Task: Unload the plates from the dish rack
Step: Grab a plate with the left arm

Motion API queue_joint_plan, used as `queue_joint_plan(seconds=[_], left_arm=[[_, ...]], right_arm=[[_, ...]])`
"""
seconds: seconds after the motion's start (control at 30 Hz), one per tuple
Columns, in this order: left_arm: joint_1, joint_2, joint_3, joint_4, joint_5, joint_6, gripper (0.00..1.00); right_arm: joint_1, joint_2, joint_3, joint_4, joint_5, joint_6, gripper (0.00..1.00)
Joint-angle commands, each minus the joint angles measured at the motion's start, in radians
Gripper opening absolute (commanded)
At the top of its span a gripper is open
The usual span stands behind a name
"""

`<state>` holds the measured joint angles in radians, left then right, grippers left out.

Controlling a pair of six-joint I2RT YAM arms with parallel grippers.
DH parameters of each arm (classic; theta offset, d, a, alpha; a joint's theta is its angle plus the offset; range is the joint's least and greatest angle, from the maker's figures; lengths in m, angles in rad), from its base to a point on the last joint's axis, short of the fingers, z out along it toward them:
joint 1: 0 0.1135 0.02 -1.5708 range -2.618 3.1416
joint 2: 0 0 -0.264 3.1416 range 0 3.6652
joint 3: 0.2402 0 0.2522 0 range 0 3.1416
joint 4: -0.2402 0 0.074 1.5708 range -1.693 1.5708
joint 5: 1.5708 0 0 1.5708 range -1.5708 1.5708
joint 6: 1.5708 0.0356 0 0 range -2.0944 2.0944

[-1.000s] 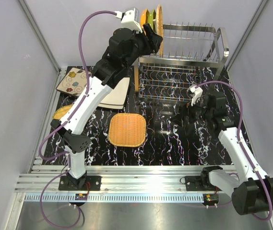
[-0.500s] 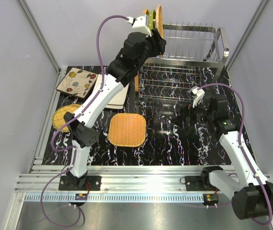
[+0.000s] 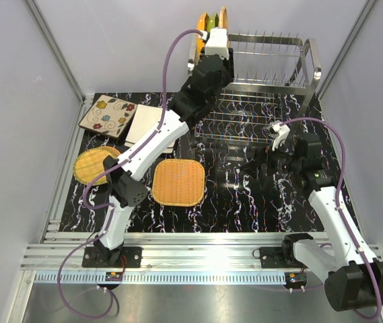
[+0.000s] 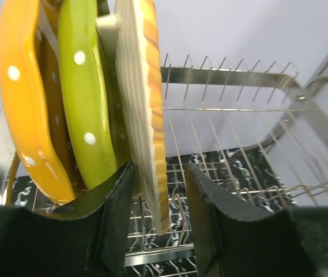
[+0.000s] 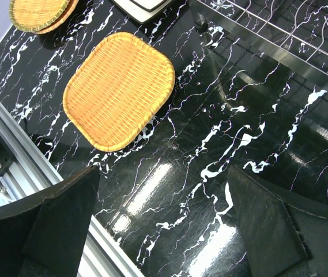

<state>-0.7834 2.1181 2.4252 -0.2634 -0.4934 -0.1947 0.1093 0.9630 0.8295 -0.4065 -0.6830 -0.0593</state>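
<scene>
Three plates stand upright at the left end of the dish rack's (image 3: 272,74) top tier: an orange dotted one (image 4: 22,104), a green dotted one (image 4: 83,98) and a ribbed wicker one (image 4: 146,115). My left gripper (image 4: 158,173) is open and straddles the wicker plate's lower edge. Its left finger lies close against the plate and a gap shows on the right. Over the table in front of the rack, my right gripper (image 5: 164,173) hangs wide open with nothing in it.
On the black marbled table lie a floral square plate (image 3: 107,114), a white square plate (image 3: 144,124), a round wicker plate (image 3: 93,165) and a rounded-square wicker plate (image 3: 178,182). The rack's lower tier (image 3: 238,118) holds no plates.
My left arm has come down a little at the rack's top tier, and its jaws have narrowed around the wicker plate. The right arm has barely moved.
</scene>
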Motion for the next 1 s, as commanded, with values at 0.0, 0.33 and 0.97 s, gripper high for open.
queue_joint_plan(seconds=[0.0, 0.33, 0.97], left_arm=[[-0.017, 0.022, 0.043, 0.107, -0.129, 0.124, 0.43], [-0.037, 0.049, 0.083, 0.260, -0.182, 0.325, 0.06], [-0.040, 0.048, 0.104, 0.590, -0.096, 0.452, 0.00]], right_arm=[[-0.010, -0.026, -0.006, 0.046, -0.020, 0.029, 1.00], [-0.014, -0.037, -0.015, 0.054, -0.024, 0.052, 1.00], [-0.019, -0.049, -0.035, 0.078, -0.033, 0.081, 1.00]])
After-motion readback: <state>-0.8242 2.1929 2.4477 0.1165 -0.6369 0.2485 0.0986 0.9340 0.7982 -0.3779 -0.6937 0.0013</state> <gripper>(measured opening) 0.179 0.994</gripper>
